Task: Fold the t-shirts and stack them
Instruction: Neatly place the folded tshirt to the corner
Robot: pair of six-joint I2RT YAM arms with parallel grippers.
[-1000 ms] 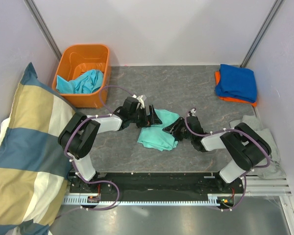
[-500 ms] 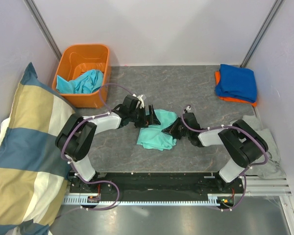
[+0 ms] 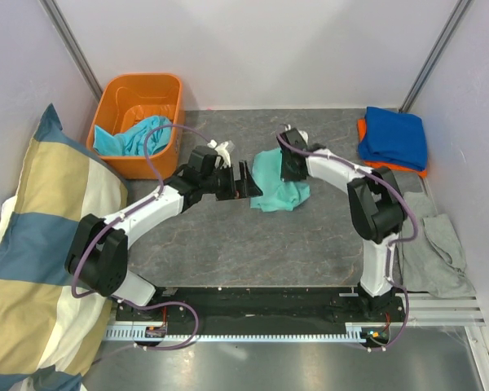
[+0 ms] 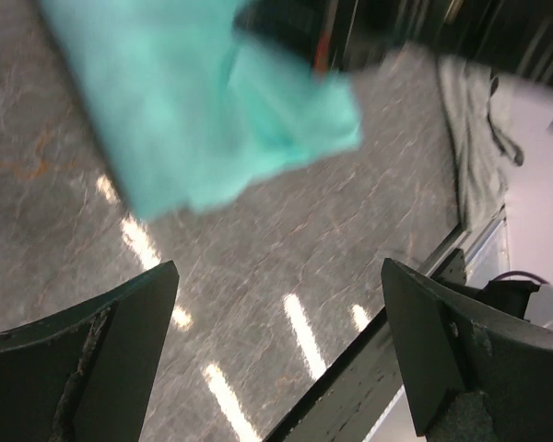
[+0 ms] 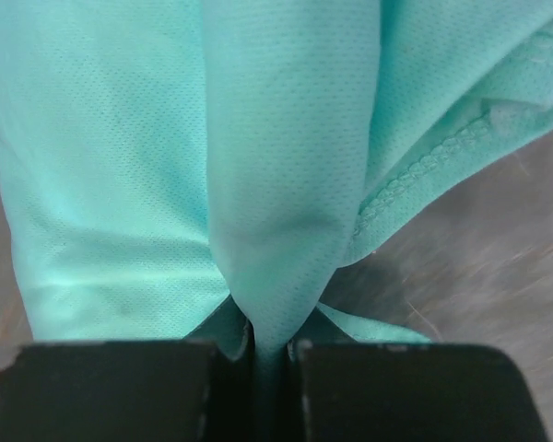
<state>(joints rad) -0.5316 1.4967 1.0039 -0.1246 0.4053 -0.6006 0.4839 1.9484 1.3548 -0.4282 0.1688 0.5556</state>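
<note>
Just past the middle of the counter (image 3: pixel 228 244), pinching a thick fold of the mint-teal t-shirt (image 3: pixel 277 187) with the right hand (image 3: pixel 288 165), shut hard on the cloth. From the wrist view, plain to see: fabric squeezed tight between the two black fingers (image 5: pixel 120 391), stitched hem off to the right. Hanging bunched below that grip, over the grey marbled surface; cannot tell whether the lower edge is touching down. Just to the left, facing the cloth with the left hand (image 3: pixel 243 181), spread wide and gripping nothing, close to the shirt's edge but apart from it. Over in the far left corner, an orange bin (image 3: pixel 138 85) with a turquoise t-shirt (image 3: pixel 138 137) heaped inside. Far right corner, a royal blue t-shirt (image 3: pixel 395 134) folded on top of an orange t-shirt (image 3: pixel 363 129). Near right edge, a grey cloth (image 3: pixel 436 244) lying loose. Along the left side, a big striped pillow (image 3: pixel 41 236).
</note>
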